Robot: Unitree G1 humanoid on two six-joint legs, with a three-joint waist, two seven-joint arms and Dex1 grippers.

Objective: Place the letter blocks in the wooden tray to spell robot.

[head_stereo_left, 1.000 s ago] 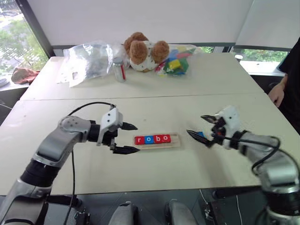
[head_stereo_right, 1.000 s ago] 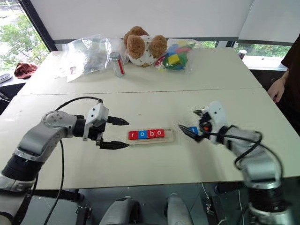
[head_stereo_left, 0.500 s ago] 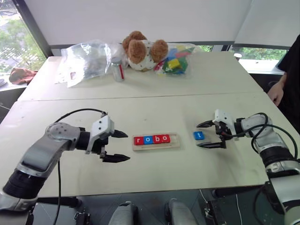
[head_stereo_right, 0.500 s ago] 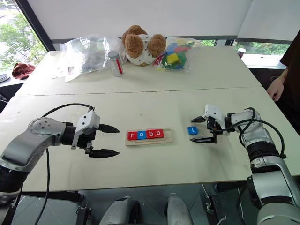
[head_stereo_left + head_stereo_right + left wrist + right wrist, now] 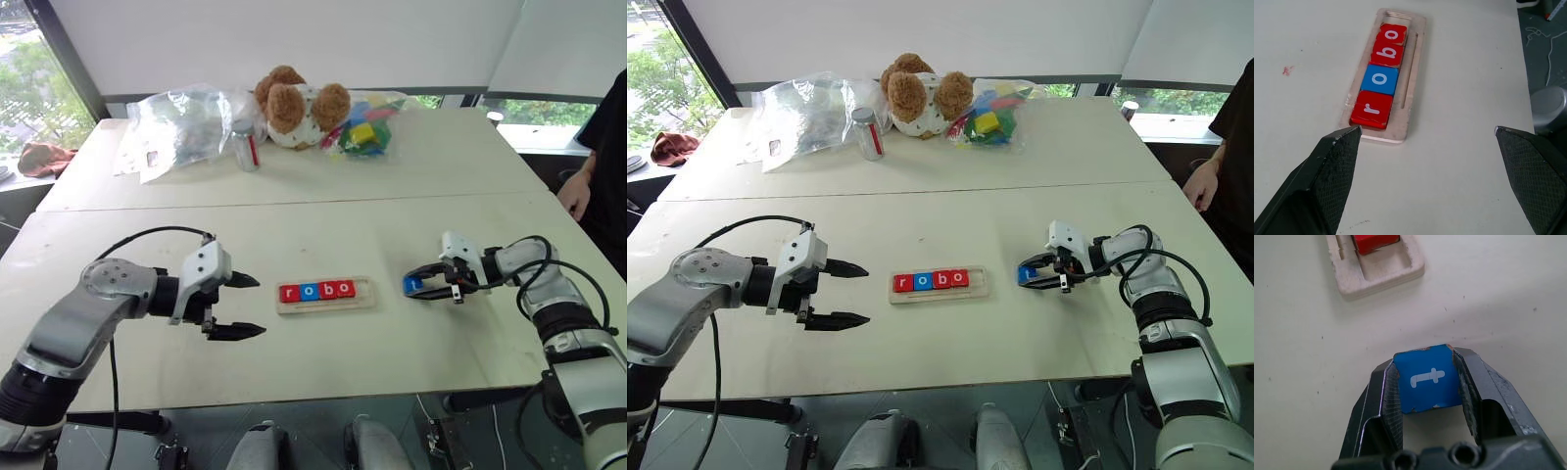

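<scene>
Right wrist view: the blue t block [image 5: 1426, 384] lies on the table just short of the wooden tray [image 5: 1382, 271], pinched by the right gripper [image 5: 1425, 382]. Lift it level and lower it squarely into the tray's empty end slot beside the red o. The left gripper [image 5: 235, 305] hovers spread wide, apart from the tray.

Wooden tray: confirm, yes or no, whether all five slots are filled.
No. The wooden tray holds four tiles spelling "robo"; its last slot is bare.
</scene>
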